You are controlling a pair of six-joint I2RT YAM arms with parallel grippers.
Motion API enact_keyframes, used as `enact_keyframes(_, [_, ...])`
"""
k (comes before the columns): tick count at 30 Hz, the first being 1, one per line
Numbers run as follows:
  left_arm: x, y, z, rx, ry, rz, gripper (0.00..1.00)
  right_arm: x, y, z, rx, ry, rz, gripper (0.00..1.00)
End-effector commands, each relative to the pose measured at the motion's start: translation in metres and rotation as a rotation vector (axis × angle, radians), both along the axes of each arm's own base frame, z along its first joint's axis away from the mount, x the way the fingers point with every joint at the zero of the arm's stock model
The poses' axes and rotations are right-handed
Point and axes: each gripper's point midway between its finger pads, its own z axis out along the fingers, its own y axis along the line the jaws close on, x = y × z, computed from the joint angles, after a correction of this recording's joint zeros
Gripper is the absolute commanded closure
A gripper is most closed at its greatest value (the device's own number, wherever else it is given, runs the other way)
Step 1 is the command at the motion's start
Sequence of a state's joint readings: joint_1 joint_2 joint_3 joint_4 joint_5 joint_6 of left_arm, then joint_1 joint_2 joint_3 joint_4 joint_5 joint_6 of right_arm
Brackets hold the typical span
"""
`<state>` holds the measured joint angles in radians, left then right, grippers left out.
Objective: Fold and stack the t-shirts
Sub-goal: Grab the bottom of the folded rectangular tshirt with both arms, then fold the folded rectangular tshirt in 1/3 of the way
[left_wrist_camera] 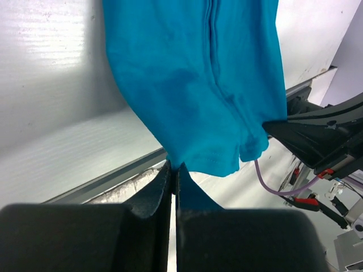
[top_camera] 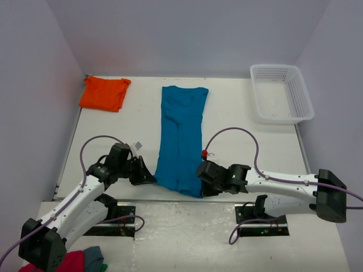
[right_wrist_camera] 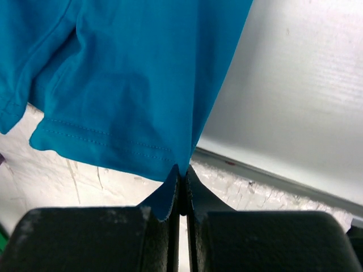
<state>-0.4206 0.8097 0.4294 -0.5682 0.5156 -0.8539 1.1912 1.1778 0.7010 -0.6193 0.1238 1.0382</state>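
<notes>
A teal-blue t-shirt lies as a long narrow strip down the middle of the table, sides folded in. My left gripper is shut on its near left corner; in the left wrist view the teal cloth runs up from my pinched gripper. My right gripper is shut on the near right corner, and the hem hangs from my closed gripper. The near end is lifted off the table edge. An orange t-shirt lies folded at the far left.
A white plastic basket stands at the far right. Crimson-pink and grey cloths lie below the left arm's base. Grey walls close in the table on three sides. The table's near metal edge runs just beyond the shirt's hem.
</notes>
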Motion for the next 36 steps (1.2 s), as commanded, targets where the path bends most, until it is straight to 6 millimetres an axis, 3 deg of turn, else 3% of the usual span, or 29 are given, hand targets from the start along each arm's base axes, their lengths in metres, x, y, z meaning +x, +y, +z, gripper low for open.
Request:
enact_keyframes(1, [-0.010,0.006,-0.001,0.021,0.026,0.010,1.00,-0.007,-0.014,-0.002,-0.035,-0.003,-0.062,1.00])
enact_keyframes(12, [-0.014,0.004,0.017,-0.016,-0.002,0.013,1.00,-0.020,-0.009,0.011,-0.055,-0.029,-0.061,1.00])
enact_keyframes(16, [0.006,0.006,0.031,0.029,-0.086,0.013,1.00,-0.008,-0.011,0.020,-0.070,-0.090,-0.079,1.00])
enact_keyframes(18, [0.023,0.007,0.029,0.078,-0.130,0.011,1.00,0.003,-0.006,0.026,-0.079,-0.125,-0.076,1.00])
enact_keyframes(21, [0.055,-0.002,0.046,0.079,-0.214,0.007,1.00,0.030,-0.004,0.032,-0.134,-0.182,-0.057,1.00])
enact_keyframes(24, [0.083,-0.006,0.046,0.126,-0.253,0.011,1.00,0.061,0.003,0.043,-0.133,-0.214,-0.077,1.00])
enact_keyframes(25, [0.097,-0.008,0.056,0.138,-0.288,0.021,1.00,0.076,0.002,0.042,-0.151,-0.229,-0.078,1.00])
enact_keyframes(26, [0.105,-0.011,0.050,0.154,-0.266,0.013,1.00,0.085,0.002,0.043,-0.159,-0.234,-0.077,1.00])
enact_keyframes(27, [0.118,-0.016,0.061,0.149,-0.305,0.003,1.00,0.096,0.005,0.052,-0.160,-0.258,-0.063,1.00])
enact_keyframes(29, [0.135,-0.017,0.055,0.198,-0.300,0.000,1.00,0.116,0.005,0.051,-0.182,-0.263,-0.067,1.00])
enact_keyframes(31, [0.153,-0.024,0.067,0.192,-0.333,0.001,1.00,0.138,0.006,0.056,-0.195,-0.278,-0.067,1.00])
enact_keyframes(32, [0.160,-0.026,0.060,0.206,-0.317,-0.005,1.00,0.145,0.006,0.057,-0.196,-0.280,-0.065,1.00])
enact_keyframes(33, [0.171,-0.030,0.070,0.201,-0.340,-0.001,1.00,0.151,0.009,0.062,-0.190,-0.287,-0.050,1.00])
enact_keyframes(35, [0.183,-0.034,0.065,0.220,-0.336,-0.004,1.00,0.168,0.009,0.064,-0.190,-0.292,-0.064,1.00])
enact_keyframes(36, [0.193,-0.037,0.074,0.213,-0.358,0.000,1.00,0.173,0.009,0.065,-0.192,-0.291,-0.052,1.00])
